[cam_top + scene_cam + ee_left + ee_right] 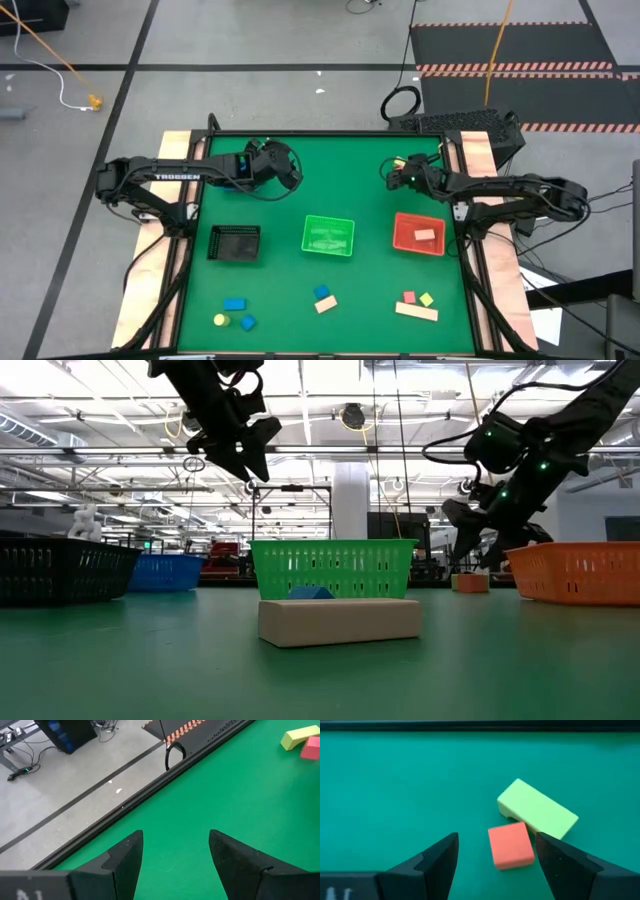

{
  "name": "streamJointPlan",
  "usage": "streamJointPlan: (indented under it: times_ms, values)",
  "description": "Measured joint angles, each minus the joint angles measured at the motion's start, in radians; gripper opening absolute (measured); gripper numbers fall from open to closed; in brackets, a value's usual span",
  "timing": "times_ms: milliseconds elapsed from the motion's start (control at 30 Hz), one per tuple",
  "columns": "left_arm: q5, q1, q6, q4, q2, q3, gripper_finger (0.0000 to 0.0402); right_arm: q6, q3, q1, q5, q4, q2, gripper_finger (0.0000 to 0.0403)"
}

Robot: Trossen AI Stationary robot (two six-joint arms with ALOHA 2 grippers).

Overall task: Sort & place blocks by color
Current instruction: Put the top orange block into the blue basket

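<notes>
My right gripper (495, 857) is open and hovers at the table's far right, over a red cube (510, 845) and a yellow-green bar (537, 814) that lie side by side on the mat. The cube shows between the fingers, nearer one of them, and is untouched. In the low view this gripper (468, 545) hangs just above the cube (470, 582). My left gripper (288, 172) is open, raised high by the blue bin (236, 176), and holds nothing. More blocks lie along the near edge: blue (234, 304), yellow (219, 320), tan (326, 304), red (409, 297).
A black bin (235, 243), a green bin (328, 235) and a red bin (418, 234) stand in a row across the middle of the table; the red bin holds a tan block (425, 235). A long tan bar (416, 312) lies near the right front. The table's raised far rim (150, 785) runs behind both grippers.
</notes>
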Motion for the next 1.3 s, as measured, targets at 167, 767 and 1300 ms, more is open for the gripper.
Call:
streamJointPlan:
  times_ms: [167, 767, 1300]
  values:
    - [0.0, 0.0, 0.001, 0.0, 0.0, 0.0, 0.0227, 0.001, 0.0, -0.01, -0.002, 0.035, 0.076, 0.0254]
    - [0.0, 0.0, 0.003, -0.006, 0.0, 0.0, 0.0227, -0.018, 0.001, -0.027, -0.044, 0.236, 0.298, 0.0143]
    - [-0.008, -0.079, 0.343, 0.238, 0.092, -0.082, 0.0227, -0.032, 0.001, 0.001, -0.472, 0.735, 0.155, 0.0116]
